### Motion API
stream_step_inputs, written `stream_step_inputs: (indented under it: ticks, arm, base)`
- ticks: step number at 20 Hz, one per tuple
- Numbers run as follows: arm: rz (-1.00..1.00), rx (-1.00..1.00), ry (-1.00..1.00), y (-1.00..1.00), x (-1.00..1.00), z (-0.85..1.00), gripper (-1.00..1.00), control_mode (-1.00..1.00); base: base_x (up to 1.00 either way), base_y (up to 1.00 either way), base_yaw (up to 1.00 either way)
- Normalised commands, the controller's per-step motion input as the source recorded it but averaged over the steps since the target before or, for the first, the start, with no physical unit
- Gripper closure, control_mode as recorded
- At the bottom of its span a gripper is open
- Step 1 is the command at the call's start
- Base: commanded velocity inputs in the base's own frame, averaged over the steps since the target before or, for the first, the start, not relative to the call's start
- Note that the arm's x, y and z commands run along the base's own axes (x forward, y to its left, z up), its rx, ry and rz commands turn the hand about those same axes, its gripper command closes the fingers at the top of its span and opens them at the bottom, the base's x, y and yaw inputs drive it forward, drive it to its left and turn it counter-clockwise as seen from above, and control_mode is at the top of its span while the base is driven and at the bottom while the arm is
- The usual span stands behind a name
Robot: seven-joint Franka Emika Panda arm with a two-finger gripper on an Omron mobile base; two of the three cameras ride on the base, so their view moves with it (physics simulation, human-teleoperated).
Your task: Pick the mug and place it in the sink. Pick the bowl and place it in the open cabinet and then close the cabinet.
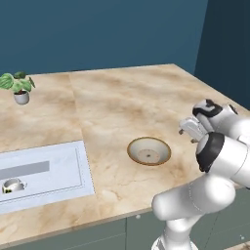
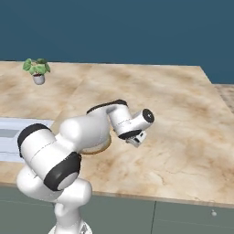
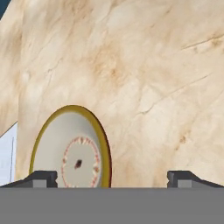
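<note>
Mug (image 1: pixel 12 186) sits inside the sink (image 1: pixel 63 188) already, in the basin near the surface's front-left edge, so step 1 looks done. Bowl (image 1: pixel 149 151) is next: upright on the bare surface (image 1: pixel 122 102), toward the front edge, roughly mid-width, just right of the sink rim and apart from it. Nothing in it as far as I can tell.

Hand (image 1: pixel 188 131) hangs to the right of the bowl, above the surface, not touching it; jaws spread wide w/ nothing between them. In the hand view the bowl (image 3: pixel 72 151) lies toward the left finger tip, off-centre, w/ the sink corner at the left border.

Judgement: approach phase of the bowl pick. Next move calls for shifting the hand over the bowl's near rim, dropping so one finger goes inside and one outside the wall, then clenching. Shallow wall, so grip must be low and square or it may slip.

Cabinet can't be placed from here; base prob. has to drive or turn afterwards. Potted plant (image 1: pixel 18 88) at the far-left corner, well apart.
</note>
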Motion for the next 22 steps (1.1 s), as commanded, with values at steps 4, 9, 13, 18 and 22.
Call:
stream_step_inputs:
  ticks: [4, 9, 13, 18, 22]
  arm:
    - [-0.07, 0.03, 0.00, 0.37, -0.01, -0.21, -1.00, -1.00]
    - [-0.03, 0.07, 0.01, 0.15, -0.05, -0.34, -1.00, -1.00]
    - [-0.01, 0.11, 0.04, 0.09, -0.01, -0.35, -1.00, -1.00]
    - [-0.01, 0.11, 0.04, 0.21, 0.00, -0.22, -1.00, -1.00]
    - [-0.01, 0.10, 0.01, 0.18, 0.00, -0.07, -1.00, -1.00]
  base:
    - [0.00, 0.00, 0.00]
    - [0.00, 0.00, 0.00]
    - [0.00, 0.00, 0.00]
    - [0.00, 0.00, 0.00]
    - [0.00, 0.00, 0.00]
